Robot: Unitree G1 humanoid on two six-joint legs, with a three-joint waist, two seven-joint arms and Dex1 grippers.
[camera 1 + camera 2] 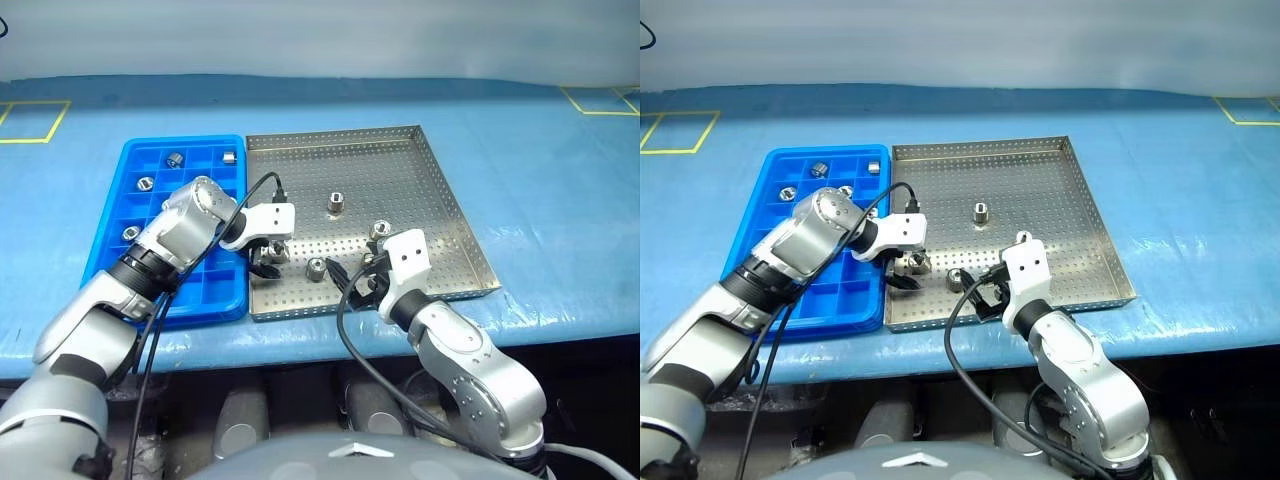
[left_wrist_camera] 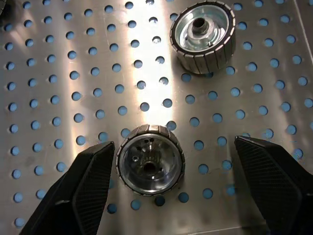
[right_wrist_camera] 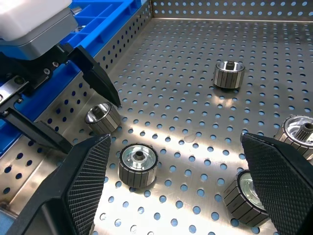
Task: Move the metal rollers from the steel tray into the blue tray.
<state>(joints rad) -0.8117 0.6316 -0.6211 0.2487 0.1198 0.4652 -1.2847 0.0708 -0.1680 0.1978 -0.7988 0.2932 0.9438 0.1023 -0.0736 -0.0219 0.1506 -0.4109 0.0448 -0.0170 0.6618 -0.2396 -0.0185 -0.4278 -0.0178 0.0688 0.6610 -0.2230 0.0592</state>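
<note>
The left pincer (image 2: 161,191) hung wide open around a metal roller (image 2: 150,160) (ungripped) on the steel tray (image 1: 420,170); the right pincer (image 3: 181,186) gaped empty.

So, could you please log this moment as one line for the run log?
left claw: open, straddling metal roller | right claw: open, empty | steel tray: rollers remain | blue tray: some placed

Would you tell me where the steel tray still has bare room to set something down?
The steel tray: its far half is bare except one roller. The near edge is crowded: left gripper, right gripper and rollers.
</note>
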